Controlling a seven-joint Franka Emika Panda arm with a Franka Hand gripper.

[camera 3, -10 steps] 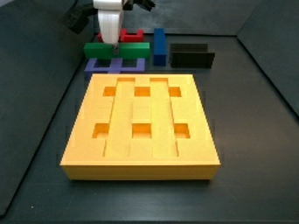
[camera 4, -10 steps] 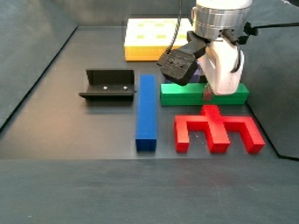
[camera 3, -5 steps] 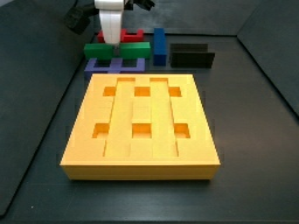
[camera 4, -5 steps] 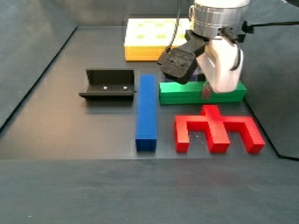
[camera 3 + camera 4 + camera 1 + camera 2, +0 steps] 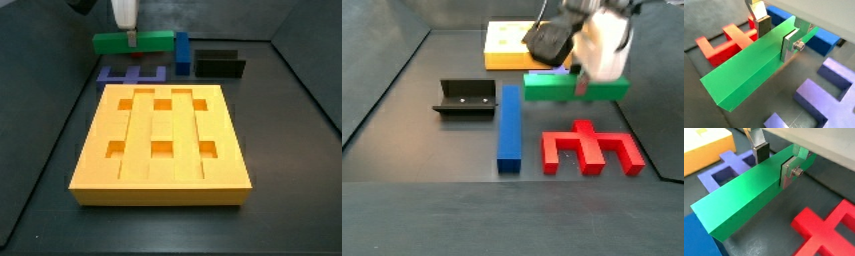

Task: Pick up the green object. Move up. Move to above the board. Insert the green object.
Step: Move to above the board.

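The green object [image 5: 751, 65], a stiff, light-looking bar, hangs level beyond the board [image 5: 163, 140], end effector [image 5: 776, 34] clamped across its sides near the middle.

Green object [image 5: 747, 67], orange-yellow board [image 5: 163, 140], silver gripper [image 5: 776, 30]

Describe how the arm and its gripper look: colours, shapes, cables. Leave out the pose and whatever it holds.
The gripper has two flat silver plate fingers with dark pads; a round silver screw head shows on one plate in both wrist views. In a side view, the gripper hangs from a white, rounded body, with a black camera block beside it and a thin dark cable above. No markings are legible.
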